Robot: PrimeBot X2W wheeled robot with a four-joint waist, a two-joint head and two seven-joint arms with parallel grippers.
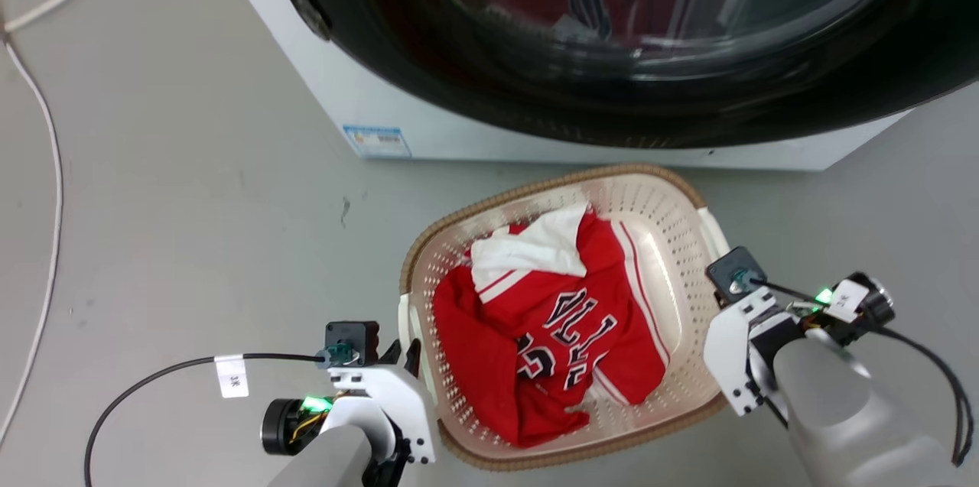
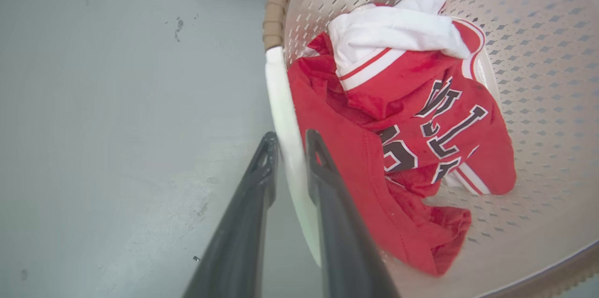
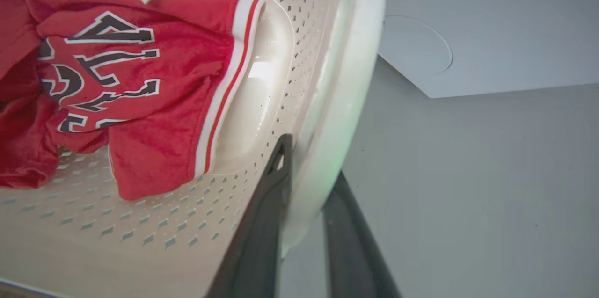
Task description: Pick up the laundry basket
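the left gripper [image 1: 403,355] [image 2: 290,141] is at the left side of the laundry basket [image 1: 673,227] [image 2: 538,31], a cream-white, perforated, rounded-rectangular plastic tub with a brown woven-look rim. its two long dark fingers [image 2: 262,181] stand at a narrow gap, one outside the basket and one inside, pinched on the white loop handle [image 2: 283,101] that runs between them. the basket lies between the two grippers on the plain grey floor [image 1: 191,204], and whether its base touches the floor i cannot tell. inside the basket lies a crumpled red jersey [image 1: 551,326] [image 2: 402,115] [image 3: 154,101] with white trim and dark lettering. just beyond the basket's far rim is a white front-loading washing machine [image 1: 398,112] with a dark round door. at the basket's right side, the right gripper [image 3: 309,162] is likewise narrow, one finger inside the perforated wall and one outside, gripping the other white loop handle [image 3: 355,78].
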